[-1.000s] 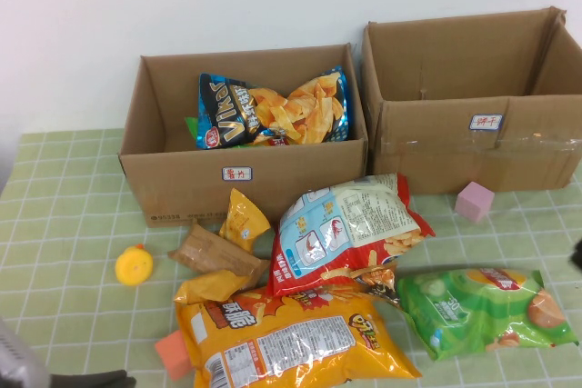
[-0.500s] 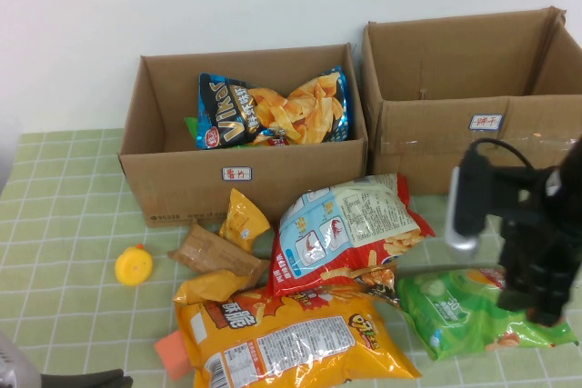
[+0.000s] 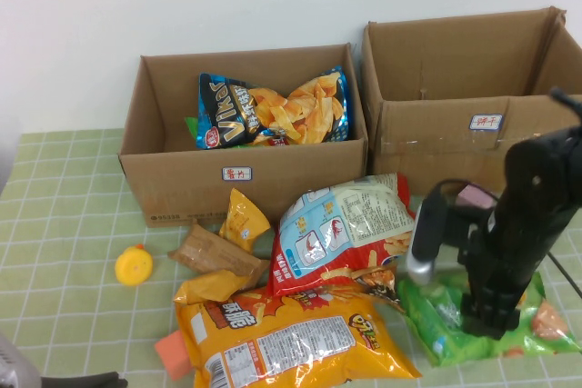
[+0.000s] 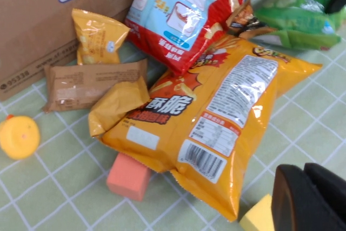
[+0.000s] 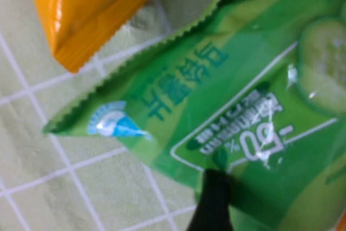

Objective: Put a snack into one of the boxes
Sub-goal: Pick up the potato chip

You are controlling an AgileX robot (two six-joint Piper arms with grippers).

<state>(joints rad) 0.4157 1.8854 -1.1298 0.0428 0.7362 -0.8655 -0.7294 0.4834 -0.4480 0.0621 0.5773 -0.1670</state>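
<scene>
A green cucumber-chip bag (image 3: 427, 302) lies on the table at the front right. My right gripper (image 3: 486, 320) is down over the middle of this bag and hides part of it. In the right wrist view the bag (image 5: 243, 106) fills the middle and right of the picture. One black finger (image 5: 213, 198) shows above it and no second finger shows beside it. Two cardboard boxes stand at the back: the left box (image 3: 245, 174) holds a blue-black chip bag (image 3: 273, 111), and the right box (image 3: 455, 134) shows nothing inside. My left gripper (image 4: 305, 187) is shut and empty, high at the front left.
A big orange bag (image 3: 291, 338) and a red-and-blue bag (image 3: 341, 224) lie left of the green bag. Small yellow packets (image 3: 244, 217), a brown packet (image 3: 216, 252), a yellow duck toy (image 3: 134, 265), an orange block (image 3: 171, 353) and a pink block (image 3: 475, 195) lie around. A yellow block (image 4: 258, 217) is below my left gripper.
My right arm has come in from the right edge, moved left and down, and now stands over the green bag. The left arm has barely moved.
</scene>
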